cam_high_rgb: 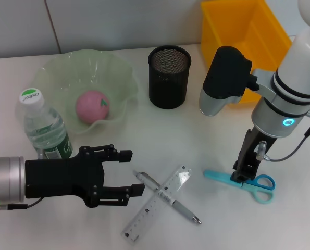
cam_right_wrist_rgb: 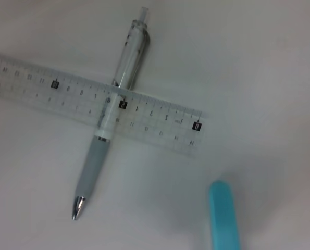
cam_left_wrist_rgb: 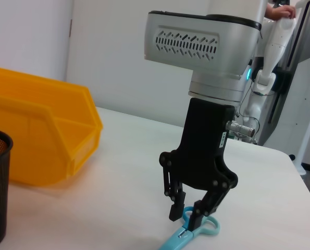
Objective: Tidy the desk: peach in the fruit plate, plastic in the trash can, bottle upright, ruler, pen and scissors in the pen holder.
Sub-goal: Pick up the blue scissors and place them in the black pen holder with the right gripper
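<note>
The pink peach (cam_high_rgb: 92, 106) sits inside the wavy green fruit plate (cam_high_rgb: 121, 73) at about 10 o'clock on the desk. Beside the plate, the black mesh pen holder (cam_high_rgb: 169, 76) has nothing showing in it. The yellow bin (cam_high_rgb: 233, 26) is at 1 o'clock. The bottle (cam_high_rgb: 45, 127) stands upright just below the plate. The right gripper (cam_high_rgb: 241, 176) is down at 4 o'clock, its fingers partly open on either side of the blue scissors (cam_high_rgb: 259, 188). The left gripper (cam_high_rgb: 128, 172) is wide open at 7 o'clock, holding nothing. The pen (cam_right_wrist_rgb: 110, 121) lies crossed under the clear ruler (cam_right_wrist_rgb: 66, 99) at 6 o'clock.
</note>
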